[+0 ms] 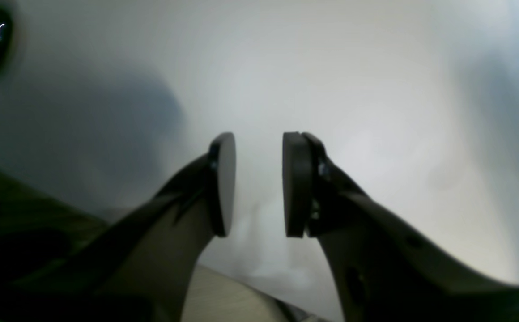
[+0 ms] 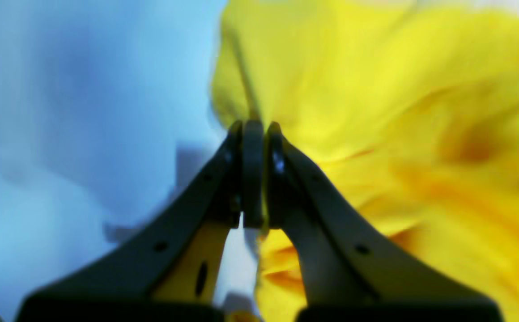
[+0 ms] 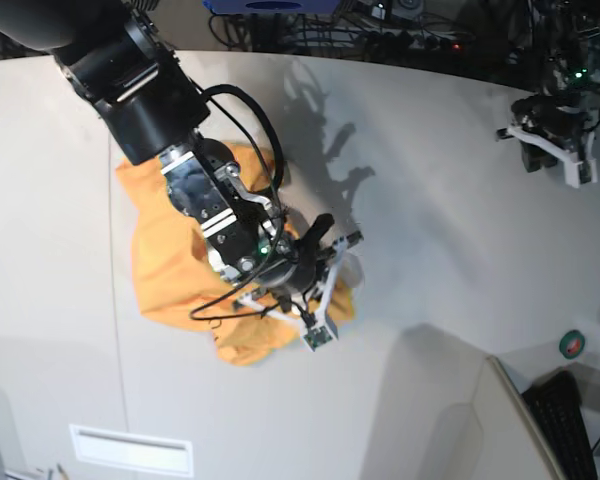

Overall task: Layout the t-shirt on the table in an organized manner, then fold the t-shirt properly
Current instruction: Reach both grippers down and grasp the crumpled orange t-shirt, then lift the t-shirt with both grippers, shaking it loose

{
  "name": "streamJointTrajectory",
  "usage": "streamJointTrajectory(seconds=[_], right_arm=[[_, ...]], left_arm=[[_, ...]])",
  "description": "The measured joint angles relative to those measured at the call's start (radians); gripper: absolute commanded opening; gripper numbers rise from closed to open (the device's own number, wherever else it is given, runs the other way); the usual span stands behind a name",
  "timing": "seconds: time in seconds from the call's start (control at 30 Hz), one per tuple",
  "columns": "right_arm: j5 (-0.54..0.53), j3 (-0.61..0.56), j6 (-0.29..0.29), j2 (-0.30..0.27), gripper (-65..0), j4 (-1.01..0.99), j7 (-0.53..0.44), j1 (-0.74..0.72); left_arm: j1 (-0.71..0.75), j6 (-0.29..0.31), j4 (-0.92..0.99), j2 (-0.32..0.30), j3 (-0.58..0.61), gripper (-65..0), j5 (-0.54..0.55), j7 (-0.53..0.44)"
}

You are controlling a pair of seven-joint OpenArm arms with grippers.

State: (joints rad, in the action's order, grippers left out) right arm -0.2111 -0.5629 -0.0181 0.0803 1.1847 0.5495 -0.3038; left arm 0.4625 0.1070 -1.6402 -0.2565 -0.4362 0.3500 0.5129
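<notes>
The orange-yellow t-shirt [image 3: 165, 260] lies crumpled on the left half of the white table [image 3: 430, 240]. My right gripper [image 3: 315, 300] sits low over the shirt's right edge. In the right wrist view my right gripper [image 2: 255, 127] is shut, and folds of the t-shirt [image 2: 376, 112] run together at its tips, so an edge of cloth looks pinched there. My left gripper [image 1: 258, 143] is open above the bare table [image 1: 353, 67] with nothing between its pads. In the base view the left gripper [image 3: 552, 145] hangs at the far right, well away from the shirt.
A thin dark seam [image 3: 117, 350] runs down the table beside the shirt. A black keyboard [image 3: 570, 425] and a small green round object [image 3: 572, 345] lie past the table's lower right edge. Cables [image 3: 380, 25] crowd the far edge.
</notes>
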Motion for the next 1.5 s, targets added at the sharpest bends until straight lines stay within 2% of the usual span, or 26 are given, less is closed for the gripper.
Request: streamJointTrajectory(seconds=[0.13, 0.2, 0.23, 0.27, 0.37, 0.4, 0.47, 0.53, 0.7, 0.83, 1.07, 1.23, 1.33, 1.5], right_arm=[[0.005, 0.009, 0.008, -0.088, -65.0, 0.247, 0.026, 0.053], [0.004, 0.014, 0.009, -0.14, -65.0, 0.355, 0.04, 0.096], [-0.005, 0.029, 0.002, -0.161, -65.0, 0.396, 0.042, 0.112], [-0.003, 0.053, 0.002, -0.172, -65.0, 0.438, 0.047, 0.13], [-0.002, 0.155, 0.002, -0.196, -65.0, 0.552, 0.039, 0.165], [0.003, 0.186, 0.002, -0.207, -65.0, 0.578, 0.03, 0.172], [0.005, 0.235, 0.003, -0.232, -65.0, 0.613, 0.029, 0.188], [0.004, 0.27, 0.003, -0.255, -65.0, 0.628, 0.032, 0.206], [0.0, 0.333, 0.002, -0.279, -65.0, 0.641, 0.037, 0.227], [0.001, 0.379, 0.0, -0.278, -65.0, 0.642, 0.035, 0.241], [0.0, 0.446, 0.0, -0.278, -65.0, 0.642, 0.039, 0.249], [0.004, 0.463, -0.001, -0.289, -65.0, 0.64, 0.038, 0.249], [0.002, 0.457, -0.002, -0.299, -65.0, 0.639, 0.039, 0.249], [0.0, 0.463, -0.002, -0.306, -65.0, 0.639, 0.038, 0.249]], left_arm=[[-0.041, 0.017, 0.006, 0.041, 0.124, -46.4, -0.005, -0.029], [-0.052, 0.001, 0.005, 0.041, 0.169, -45.4, -0.011, -0.029], [-0.064, -0.005, 0.006, 0.046, 0.194, -42.9, -0.022, -0.023], [-0.076, -0.005, 0.007, 0.05, 0.215, -39.7, -0.021, -0.026], [-0.119, -0.001, 0.006, 0.055, 0.325, -20.6, -0.012, -0.033], [-0.134, 0.0, 0.006, 0.057, 0.365, -16.3, -0.014, -0.033], [-0.15, 0.0, 0.007, 0.056, 0.44, -9.2, -0.018, -0.029], [-0.169, 0.002, 0.008, 0.054, 0.523, -6.1, -0.019, -0.029], [-0.298, 0.002, 0.092, 0.066, 0.735, -6.1, -0.021, -0.031], [-0.389, 0.0, 0.268, 0.141, 0.824, -6.3, -0.022, -0.032], [-0.412, -0.003, 0.313, 0.153, 0.903, -6.3, -0.024, -0.029], [-0.358, -0.002, 0.17, 0.151, 0.904, -6.3, -0.011, -0.032], [-0.332, -0.001, 0.113, 0.119, 0.917, -6.1, -0.013, -0.022], [-0.381, -0.001, 0.226, 0.132, 1.001, -6.3, -0.015, -0.029]])
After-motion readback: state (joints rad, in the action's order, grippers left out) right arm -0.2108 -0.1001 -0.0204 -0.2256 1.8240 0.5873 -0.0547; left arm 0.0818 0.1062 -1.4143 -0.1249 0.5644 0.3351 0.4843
